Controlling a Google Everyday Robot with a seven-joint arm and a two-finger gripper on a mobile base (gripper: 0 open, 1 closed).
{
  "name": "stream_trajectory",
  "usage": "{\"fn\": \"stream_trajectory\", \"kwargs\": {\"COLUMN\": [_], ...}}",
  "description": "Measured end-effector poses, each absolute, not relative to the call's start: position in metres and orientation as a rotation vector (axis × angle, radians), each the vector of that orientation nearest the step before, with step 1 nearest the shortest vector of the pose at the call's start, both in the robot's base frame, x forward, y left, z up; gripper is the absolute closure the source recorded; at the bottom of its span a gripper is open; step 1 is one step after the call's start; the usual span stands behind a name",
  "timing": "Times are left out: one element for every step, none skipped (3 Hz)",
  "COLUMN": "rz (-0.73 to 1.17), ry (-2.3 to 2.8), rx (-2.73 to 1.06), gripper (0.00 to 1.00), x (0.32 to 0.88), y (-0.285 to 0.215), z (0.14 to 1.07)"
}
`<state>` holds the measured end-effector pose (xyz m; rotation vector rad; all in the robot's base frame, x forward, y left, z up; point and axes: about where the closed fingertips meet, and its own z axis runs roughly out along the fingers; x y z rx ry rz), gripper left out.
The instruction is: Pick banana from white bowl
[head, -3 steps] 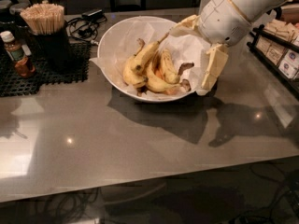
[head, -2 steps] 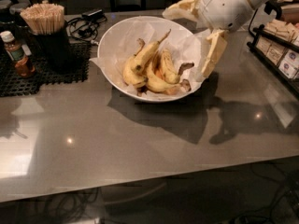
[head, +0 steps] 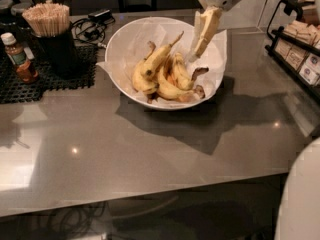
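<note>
White casing of the arm enters at the top of the view and is mostly cut off there. Only the gripper shows, hanging above the rear right part of the white bowl. One of its cream fingers points down and ends just over the paper lining. The other juts leftward and is clipped by the top border. They stand wide apart with nothing between them and touch no fruit.

The bowl sits near the middle of the worktop's far edge. In it the banana lies on top of the pile, toward the left, with its thin tan stem slanting up to the right. Its lower end shows on top of the other bananas, which overlap so much that their number is hard to make out. The crinkled paper hides most of the bowl's inner wall and spills over the right rim.

At the far left corner of the grey glossy worktop lies a black mesh mat. On it stand a dark cup of wooden stir sticks and a small white-capped bottle. Black cables trail between the cup and the bowl.

Along the right edge a black rack of packets is cut off by the border. A pale rounded shape fills the near right corner, and what it is cannot be told.
</note>
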<state>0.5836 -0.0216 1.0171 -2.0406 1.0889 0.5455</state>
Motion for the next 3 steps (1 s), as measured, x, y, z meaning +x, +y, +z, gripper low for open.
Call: {"fn": "stream_trajectory", "kwargs": {"rz": [0.592,0.569,0.419], "ry": [1.079,1.143,1.269], "rx": [-2.087,-2.165,-2.272], "gripper": [0.00,0.00,0.00], "x": [0.615,0.636,0.644], "y": [0.014,0.035,0.033], "z": [0.996,0.964,0.940]}}
